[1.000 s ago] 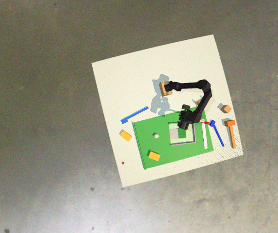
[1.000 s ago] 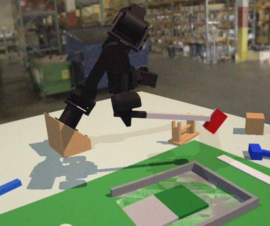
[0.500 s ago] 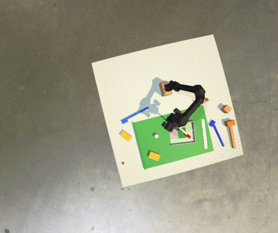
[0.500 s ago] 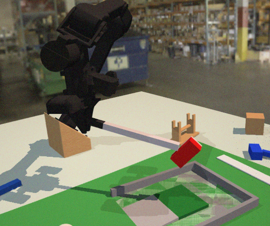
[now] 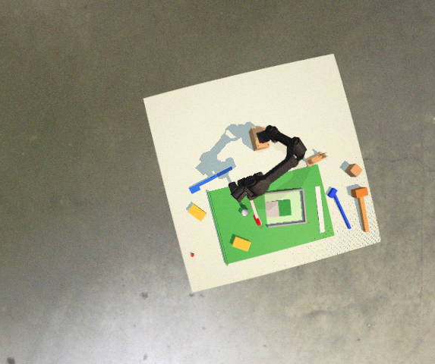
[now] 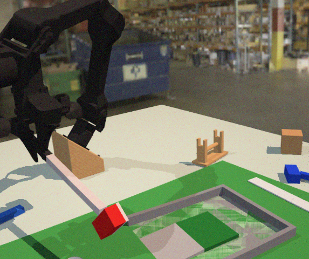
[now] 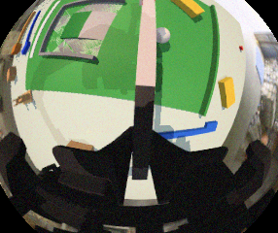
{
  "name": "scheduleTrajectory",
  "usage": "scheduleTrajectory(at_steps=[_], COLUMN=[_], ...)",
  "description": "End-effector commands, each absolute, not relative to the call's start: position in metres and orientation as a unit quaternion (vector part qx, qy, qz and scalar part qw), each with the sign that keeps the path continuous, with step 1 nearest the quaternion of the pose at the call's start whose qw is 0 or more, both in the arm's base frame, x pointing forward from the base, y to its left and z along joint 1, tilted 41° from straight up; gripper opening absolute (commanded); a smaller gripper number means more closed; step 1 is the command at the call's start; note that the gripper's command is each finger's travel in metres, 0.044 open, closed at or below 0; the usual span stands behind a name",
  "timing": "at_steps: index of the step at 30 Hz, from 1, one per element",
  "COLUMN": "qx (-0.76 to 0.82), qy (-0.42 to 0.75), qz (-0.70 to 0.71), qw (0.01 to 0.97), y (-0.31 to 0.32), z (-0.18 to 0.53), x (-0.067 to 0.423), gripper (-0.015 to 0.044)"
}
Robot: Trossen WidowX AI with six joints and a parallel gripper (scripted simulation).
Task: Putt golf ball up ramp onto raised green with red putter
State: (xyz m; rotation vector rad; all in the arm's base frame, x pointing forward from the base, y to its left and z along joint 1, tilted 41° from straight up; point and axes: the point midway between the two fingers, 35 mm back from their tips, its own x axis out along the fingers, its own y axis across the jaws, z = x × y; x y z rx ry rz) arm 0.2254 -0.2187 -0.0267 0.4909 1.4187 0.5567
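My gripper [image 6: 41,156] [image 7: 139,130] is shut on the dark grip end of the red putter [image 5: 257,220] [image 6: 108,223] [image 7: 146,53]. The pale shaft slants down from the fingers, and the red head hangs above the mat. The white golf ball [image 5: 244,212] [image 7: 162,35] rests on the green mat [image 5: 221,219]; only its top shows in the exterior view. From overhead, the head appears between the ball and the pale ramp [image 5: 272,208] [image 6: 173,242] [image 7: 99,24]. The ramp adjoins the raised dark green block [image 5: 284,207] [image 6: 207,231] [image 7: 76,24].
A grey wall [image 5: 304,205] [image 6: 260,211] borders the ramp area. A blue bar [image 5: 210,180] [image 7: 188,131] lies off the mat. Yellow blocks [image 5: 197,211] [image 5: 241,243] flank the ball's side. A wooden stand [image 5: 315,158] [image 6: 210,161], wooden cube [image 6: 291,142] and blue mallet [image 5: 332,192] stand farther right.
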Motion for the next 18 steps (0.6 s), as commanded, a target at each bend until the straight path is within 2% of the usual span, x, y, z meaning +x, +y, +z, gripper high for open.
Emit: scheduleTrajectory(at_steps=[1, 5, 18], qx=[0.268, 0.306, 0.308], qy=[0.654, 0.667, 0.667], qz=[0.201, 0.168, 0.166], qw=[0.678, 0.659, 0.658], y=[-0.239, -0.251, -0.234], z=[-0.047, -0.063, -0.086], x=[0.207, 0.192, 0.193], gripper=[0.0000, 0.0000, 0.0000])
